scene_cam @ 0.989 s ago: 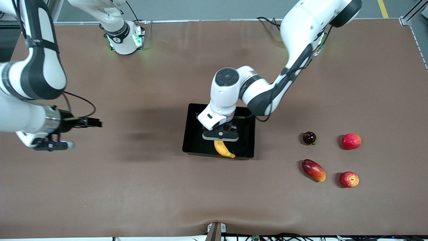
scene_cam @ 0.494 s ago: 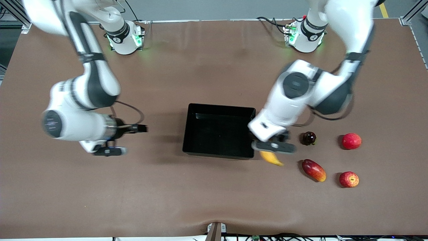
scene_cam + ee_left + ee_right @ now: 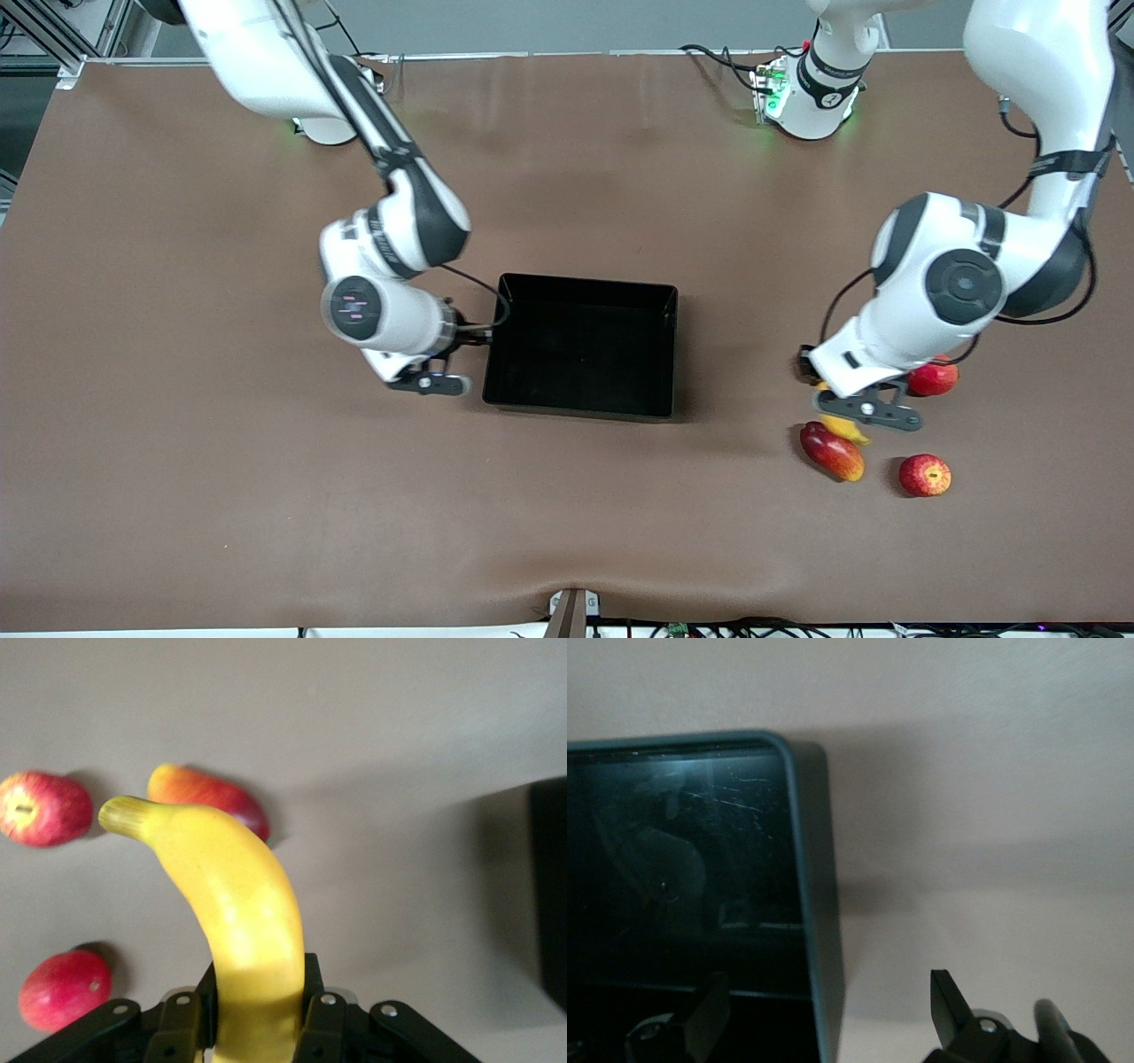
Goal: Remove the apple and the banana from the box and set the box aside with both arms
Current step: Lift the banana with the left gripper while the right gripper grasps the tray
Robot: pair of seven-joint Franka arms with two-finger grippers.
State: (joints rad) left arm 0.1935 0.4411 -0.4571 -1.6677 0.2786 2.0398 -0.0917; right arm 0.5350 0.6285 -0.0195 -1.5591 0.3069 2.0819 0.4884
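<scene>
The left gripper (image 3: 864, 416) hangs over the table (image 3: 567, 514) at the left arm's end, above the group of fruits. Its 2 fingers (image 3: 323, 1028) are closed tight around the thick end of the banana (image 3: 239, 921), and the rest of the banana sticks out from the fingers, with the stem end pointing forward. In the front view only a small yellow part of the banana (image 3: 846, 429) shows under the gripper, just above the mango (image 3: 832, 451). The apple (image 3: 925, 475) lies on the table beside the mango, toward the left arm's end, apart from the gripper. Another red fruit (image 3: 935, 377) lies farther from the front camera, partly hidden by the left arm.

The black box (image 3: 580, 346) stands in the middle of the table, with nothing inside. The right gripper (image 3: 447, 359) is just beside the box wall that faces the right arm's end. Its fingers (image 3: 952, 1005) are spread wide, 1 on each side of this wall (image 3: 819, 930), and they hold nothing.
</scene>
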